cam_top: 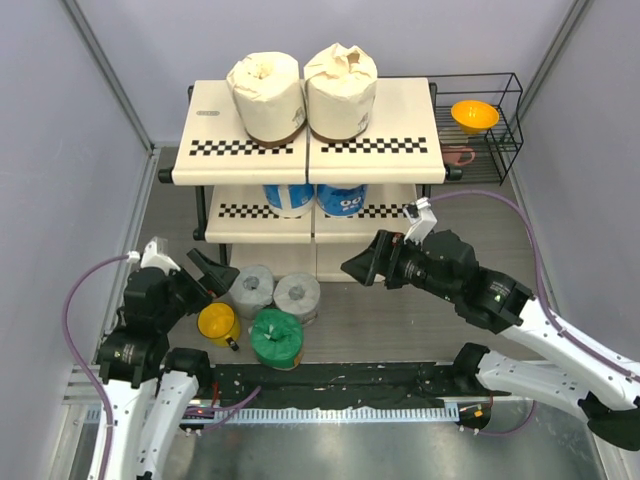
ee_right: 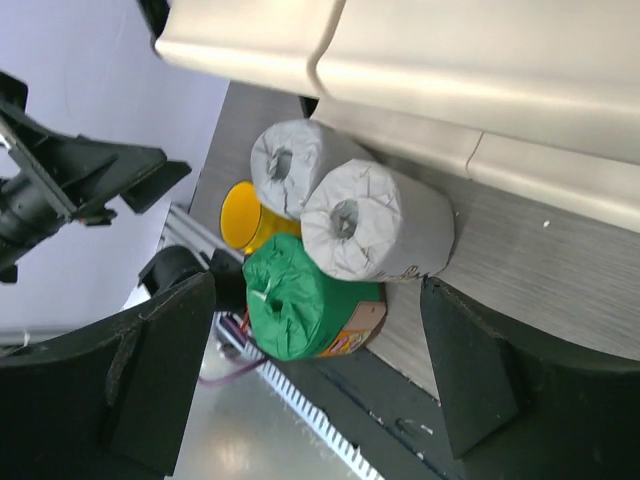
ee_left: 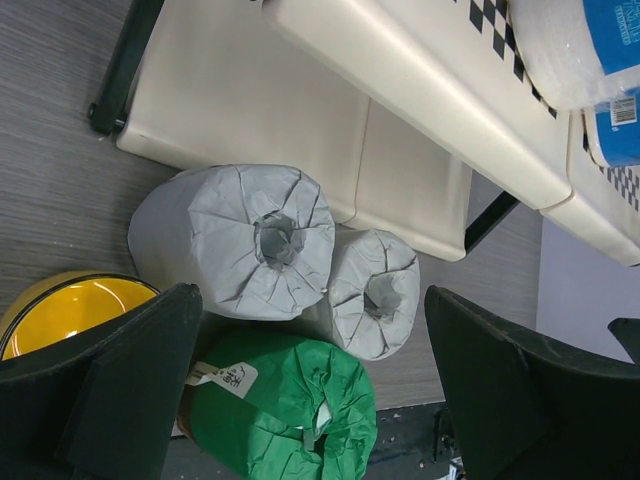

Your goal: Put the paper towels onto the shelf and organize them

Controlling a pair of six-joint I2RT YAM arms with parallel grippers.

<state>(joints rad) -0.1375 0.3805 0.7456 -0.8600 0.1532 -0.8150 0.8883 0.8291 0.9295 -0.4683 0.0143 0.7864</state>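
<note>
Shelf (cam_top: 400, 110) holding four rolls (cam_top: 265, 95); two grey rolls (cam_top: 297, 295) and a green roll (cam_top: 276, 338) are waiting on the table (cam_top: 400, 322) before it, left gripper (cam_top: 214, 272) and right gripper (cam_top: 358, 268) hanging wide and empty, a grey roll likely needing grasping next.

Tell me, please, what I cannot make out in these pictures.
Blue-and-white rolls: in the top view, the shelf's upper board covers most of each; in the left wrist view, the picture edge cuts them off.
Pink thing in the wire rack: top view, too small to name.
Tag on the green roll: left wrist view, print too small to read.
</note>
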